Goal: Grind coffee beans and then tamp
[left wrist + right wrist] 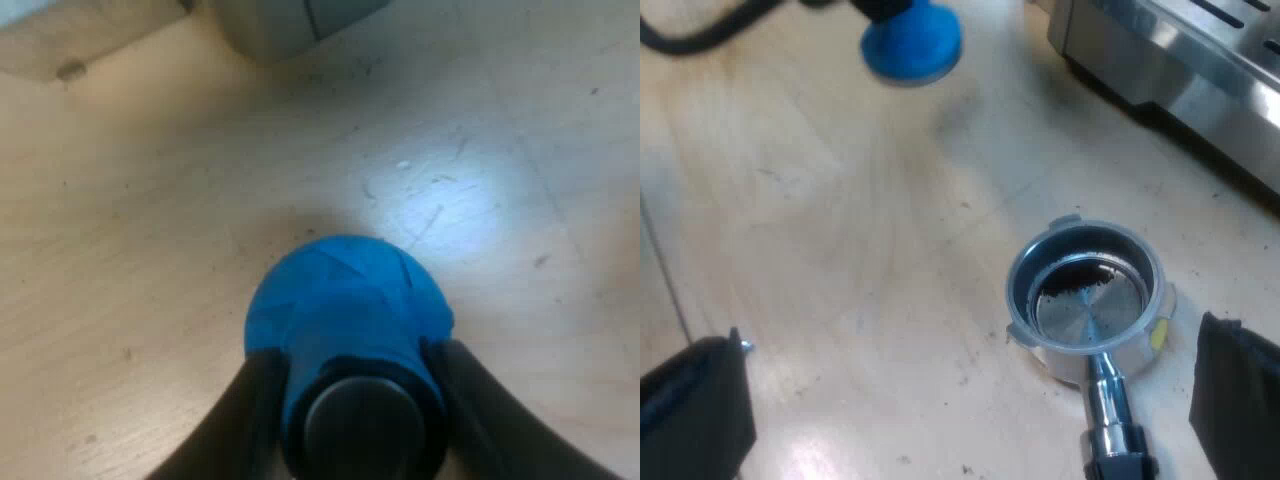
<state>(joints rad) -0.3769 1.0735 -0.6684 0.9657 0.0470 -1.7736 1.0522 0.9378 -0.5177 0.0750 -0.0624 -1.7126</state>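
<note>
Two arms, one gap to close: the left pincer (355, 375) is clamped on the blue tamper (345, 300), held over the desk (820, 200) well apart from the metal holder (1085, 300). That holder lies near the espresso machine (1180, 60), basket up and nearly bare, its handle (1110, 430) running toward the right pincer (965, 400), whose fingers stand wide on either side.

Your blue tamper (345, 300) points base-down, clamped in the left gripper (355, 365). The metal holder (1085, 300) lies on the table (840, 250) well apart from it, basket up, showing bare metal and a few dark grounds.
</note>
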